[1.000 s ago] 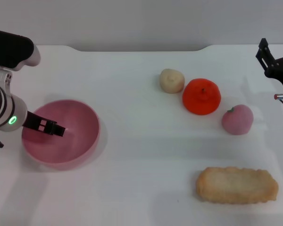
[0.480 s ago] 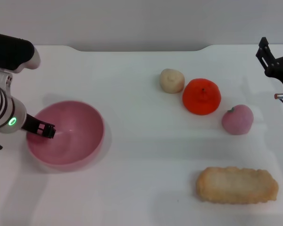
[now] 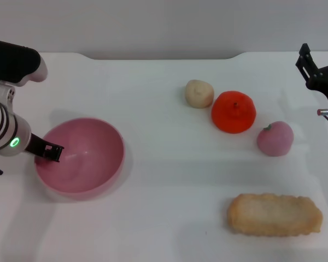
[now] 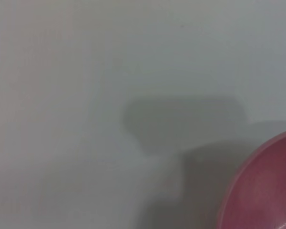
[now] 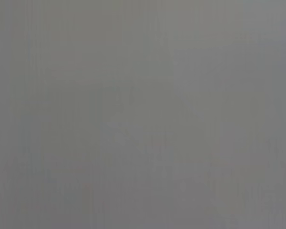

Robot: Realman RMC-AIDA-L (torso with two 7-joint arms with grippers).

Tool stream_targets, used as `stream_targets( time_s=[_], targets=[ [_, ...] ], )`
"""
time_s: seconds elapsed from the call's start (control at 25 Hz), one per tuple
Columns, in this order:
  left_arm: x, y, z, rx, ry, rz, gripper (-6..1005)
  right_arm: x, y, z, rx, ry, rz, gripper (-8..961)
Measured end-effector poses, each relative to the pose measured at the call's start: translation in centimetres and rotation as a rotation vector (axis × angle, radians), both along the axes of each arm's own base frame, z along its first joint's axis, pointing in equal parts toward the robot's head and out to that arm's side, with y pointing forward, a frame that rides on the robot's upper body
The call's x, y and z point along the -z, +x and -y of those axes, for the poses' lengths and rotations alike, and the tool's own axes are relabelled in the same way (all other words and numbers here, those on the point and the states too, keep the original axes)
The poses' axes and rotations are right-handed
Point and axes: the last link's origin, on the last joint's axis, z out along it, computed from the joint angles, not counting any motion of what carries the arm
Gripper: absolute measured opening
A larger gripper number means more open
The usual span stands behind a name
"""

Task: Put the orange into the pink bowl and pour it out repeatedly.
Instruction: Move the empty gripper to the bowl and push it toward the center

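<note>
The orange [image 3: 233, 111] is found resting on the white table [image 3: 164, 180], right of centre, well apart from the pink bowl [image 3: 82, 158]. It is flanked by a beige bun [image 3: 199, 93] just beside it on the far left and a pink fruit [image 3: 275, 138] just beside it on the near right. A breaded cutlet [image 3: 274, 214] is noted nearer the robot. The pink bowl is seen at the table's left, empty, its left rim pinched by the left gripper [image 3: 48, 152]; the rim [image 4: 262, 186] is also recorded in the left wrist view. The right gripper [image 3: 318, 73] is held at the far right edge; it is spread open.
</note>
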Motion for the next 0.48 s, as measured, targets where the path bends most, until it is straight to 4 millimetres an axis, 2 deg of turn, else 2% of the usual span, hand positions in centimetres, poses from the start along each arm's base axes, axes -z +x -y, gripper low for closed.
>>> stream_targets(
  time_s=[0.2, 0.48],
  targets=[
    [-0.3, 0.3, -0.1, 0.015, 0.014, 0.006, 162, 0.0, 0.0, 0.0, 0.002, -0.003, -0.001, 794],
    [-1.4, 2.8, -0.9, 0.115, 0.059, 0.026, 157, 0.3, -0.4, -0.2, 0.000, -0.020, -0.009, 794]
  ],
)
